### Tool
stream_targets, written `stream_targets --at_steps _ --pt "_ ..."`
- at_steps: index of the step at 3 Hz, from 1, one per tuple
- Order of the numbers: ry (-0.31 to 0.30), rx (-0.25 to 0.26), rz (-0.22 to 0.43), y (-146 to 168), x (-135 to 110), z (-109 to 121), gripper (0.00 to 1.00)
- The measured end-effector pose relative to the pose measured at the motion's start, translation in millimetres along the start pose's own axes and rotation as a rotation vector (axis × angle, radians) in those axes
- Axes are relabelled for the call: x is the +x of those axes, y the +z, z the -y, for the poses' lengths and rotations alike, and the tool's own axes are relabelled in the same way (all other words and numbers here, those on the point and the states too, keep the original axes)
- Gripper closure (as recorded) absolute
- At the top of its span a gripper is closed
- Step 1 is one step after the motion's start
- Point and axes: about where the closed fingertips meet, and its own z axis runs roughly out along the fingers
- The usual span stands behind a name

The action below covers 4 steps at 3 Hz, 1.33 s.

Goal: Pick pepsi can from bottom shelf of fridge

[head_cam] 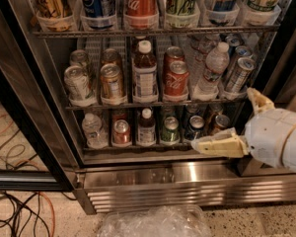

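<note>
From the camera view, the fridge [138,176] stands open in front of me, and I am in the approach step: nothing is gripped yet. The pepsi can [194,128] stands upright on the bottom shelf [103,148], in the dim lowest tier, second lane from the right. The green can [170,130] is just beside it on its left and a darker, brownish can [220,124] just beside it on its right.

My claw [223,118] hangs at the right edge of the opening, level with that shelf and outside its front rail. It is spread wide and empty: the lower finger [219,145] reaches left, with its tip just below and in front of the pepsi can, while the other finger points up near the middle rack's right end.

As I judge it, the next move calls for turning the wrist so both fingers face into the lane. Then I push in past the rail so they straddle the dark-blue can alone. The neighbours are close, so I expect little room. A finger that strays could nudge the green can or catch the brownish one.
</note>
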Motion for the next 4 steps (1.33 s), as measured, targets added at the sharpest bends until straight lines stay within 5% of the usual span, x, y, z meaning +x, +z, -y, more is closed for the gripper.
stream_targets --at_steps 1,3,4 --pt "0.085 0.071 0.069 8 20 4 0.0" --pt "0.295 0.296 0.103 1 116 28 0.0" --pt "0.341 0.334 0.125 -4 127 31 0.0"
